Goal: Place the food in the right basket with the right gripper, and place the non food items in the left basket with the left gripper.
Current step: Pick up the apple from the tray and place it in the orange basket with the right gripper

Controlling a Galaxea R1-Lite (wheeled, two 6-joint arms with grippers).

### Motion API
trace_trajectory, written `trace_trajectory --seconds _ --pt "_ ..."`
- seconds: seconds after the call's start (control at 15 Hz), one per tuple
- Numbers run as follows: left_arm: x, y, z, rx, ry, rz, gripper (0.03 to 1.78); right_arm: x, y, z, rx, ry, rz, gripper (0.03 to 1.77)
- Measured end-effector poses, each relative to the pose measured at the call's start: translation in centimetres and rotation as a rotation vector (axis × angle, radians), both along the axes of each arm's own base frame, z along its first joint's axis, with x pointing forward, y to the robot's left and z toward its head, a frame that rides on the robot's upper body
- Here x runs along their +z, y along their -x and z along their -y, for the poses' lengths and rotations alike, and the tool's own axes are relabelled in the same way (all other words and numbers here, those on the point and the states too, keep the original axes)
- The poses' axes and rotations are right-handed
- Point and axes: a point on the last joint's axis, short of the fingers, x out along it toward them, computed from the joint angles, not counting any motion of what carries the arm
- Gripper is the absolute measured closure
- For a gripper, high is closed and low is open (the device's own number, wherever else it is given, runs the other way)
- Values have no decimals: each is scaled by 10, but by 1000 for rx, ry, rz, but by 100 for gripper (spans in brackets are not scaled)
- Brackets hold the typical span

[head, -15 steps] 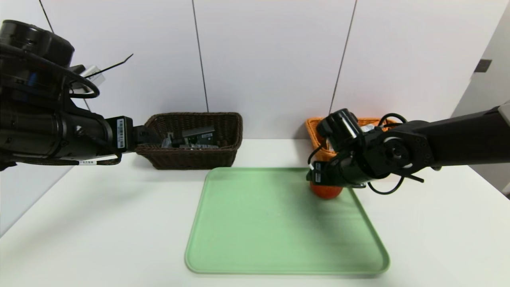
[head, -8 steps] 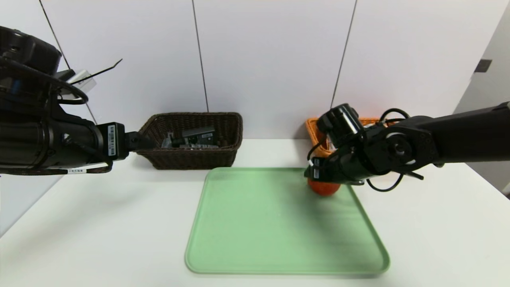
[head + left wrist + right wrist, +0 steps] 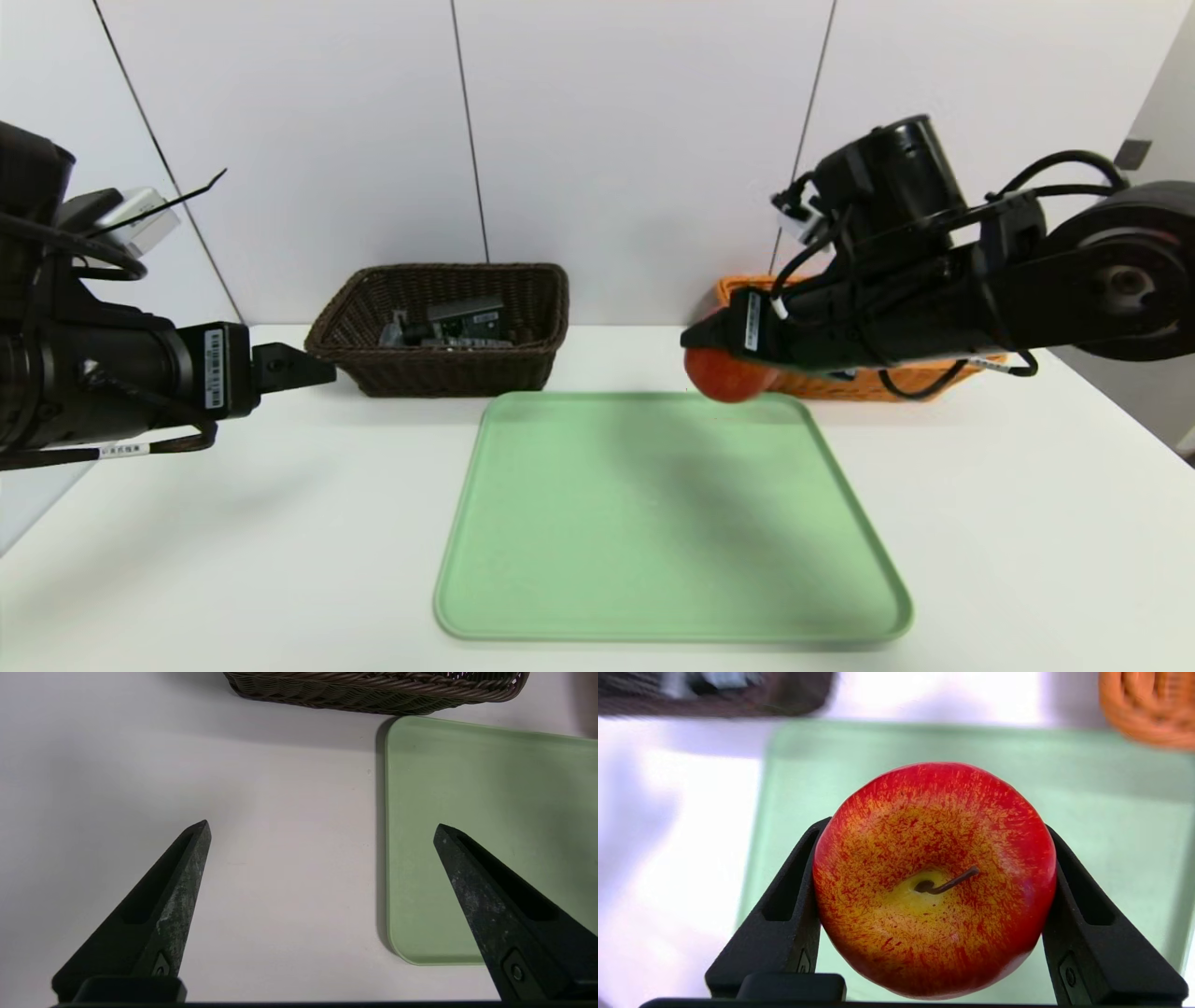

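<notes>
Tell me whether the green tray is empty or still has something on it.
Empty. The green tray shows bare in the head view; the apple is clamped in the right gripper, lifted above its far edge.

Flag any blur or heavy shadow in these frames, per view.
Right wrist view: apple sharp, background smeared, both the dark basket and the orange basket. Head view: crisp, with a soft arm shadow across the green tray. Left wrist view: crisp, a shadow band on the table beside the dark basket.

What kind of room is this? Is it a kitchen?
Probably not a kitchen; more likely a robot test room. A bare white table stands against plain wall panels, holding just a green tray and two baskets for sorting.
</notes>
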Motion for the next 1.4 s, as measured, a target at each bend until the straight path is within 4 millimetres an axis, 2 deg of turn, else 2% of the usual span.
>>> trace_trajectory --seconds 0.2,0.33,0.47,0.6,0.8,1.07,1.4 --pt "2 5 -2 1 4 11 12 29 -9 13 -57 -88 178 55" --pt "3 7 -2 0 5 17 12 44 -23 33 -145 -115 306 55" --pt "3 8 -3 0 6 22 12 45 -38 58 -237 -76 352 55" --pt "4 8 -3 -2 7 24 12 37 -53 84 -311 -23 342 55" --pt "4 8 -2 -6 7 23 12 11 -72 113 -391 36 273 55" --pt "3 8 -2 -5 6 19 12 -19 -88 128 -434 71 198 56" --pt "2 7 -2 -5 5 16 12 -41 -101 138 -462 93 140 56"
